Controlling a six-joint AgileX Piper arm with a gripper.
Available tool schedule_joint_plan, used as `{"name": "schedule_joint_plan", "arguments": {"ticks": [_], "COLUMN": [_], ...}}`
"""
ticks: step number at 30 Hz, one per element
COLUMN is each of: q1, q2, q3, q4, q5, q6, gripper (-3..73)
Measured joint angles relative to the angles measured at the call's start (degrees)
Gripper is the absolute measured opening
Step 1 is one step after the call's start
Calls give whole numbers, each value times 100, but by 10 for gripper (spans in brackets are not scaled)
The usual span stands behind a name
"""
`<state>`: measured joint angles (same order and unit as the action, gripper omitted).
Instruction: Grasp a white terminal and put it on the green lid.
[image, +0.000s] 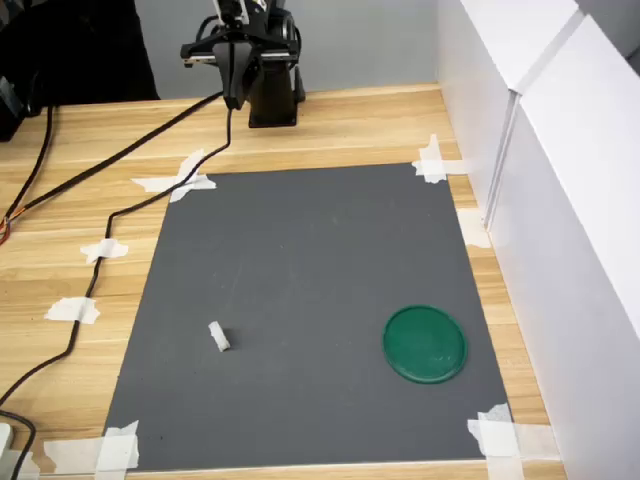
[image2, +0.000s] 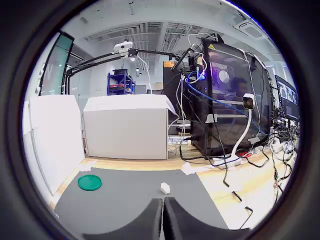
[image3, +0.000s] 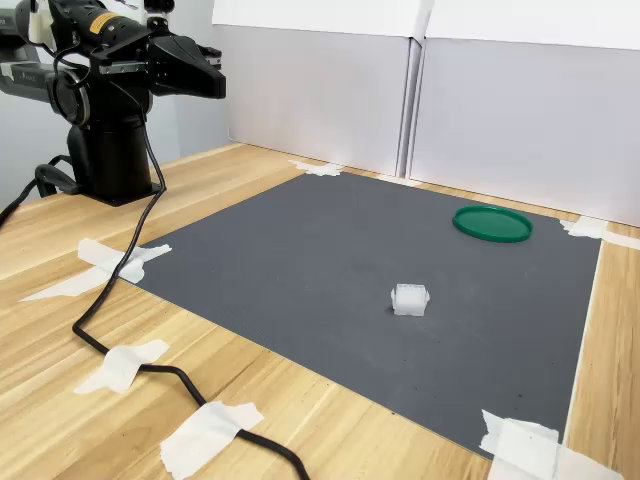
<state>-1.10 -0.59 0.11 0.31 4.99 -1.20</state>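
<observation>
Far from end effector (image: 236, 98): white terminal (image: 219, 337).

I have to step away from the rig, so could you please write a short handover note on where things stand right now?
Pincer: shut and empty, raised near the arm's base, away from the mat.
White terminal: lying on the dark mat, toward the first exterior view's left, untouched.
Green lid: flat on the mat, toward the first exterior view's right, apart from the terminal, nothing on it.
Done: nothing yet.
Left: open the pincer, reach the terminal, grasp it, carry it over and set it on the lid.
</observation>
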Motion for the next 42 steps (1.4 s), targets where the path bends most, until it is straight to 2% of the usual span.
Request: {"name": "schedule_joint_plan", "arguments": {"ticks": [28, 34, 42], "q1": [0, 0, 0], "q2": [0, 0, 0], "q3": [0, 0, 0], "q4": [76, -74, -74], "q5": [0, 0, 0], "q6": [0, 0, 0], "gripper": [-16, -16, -16]}}
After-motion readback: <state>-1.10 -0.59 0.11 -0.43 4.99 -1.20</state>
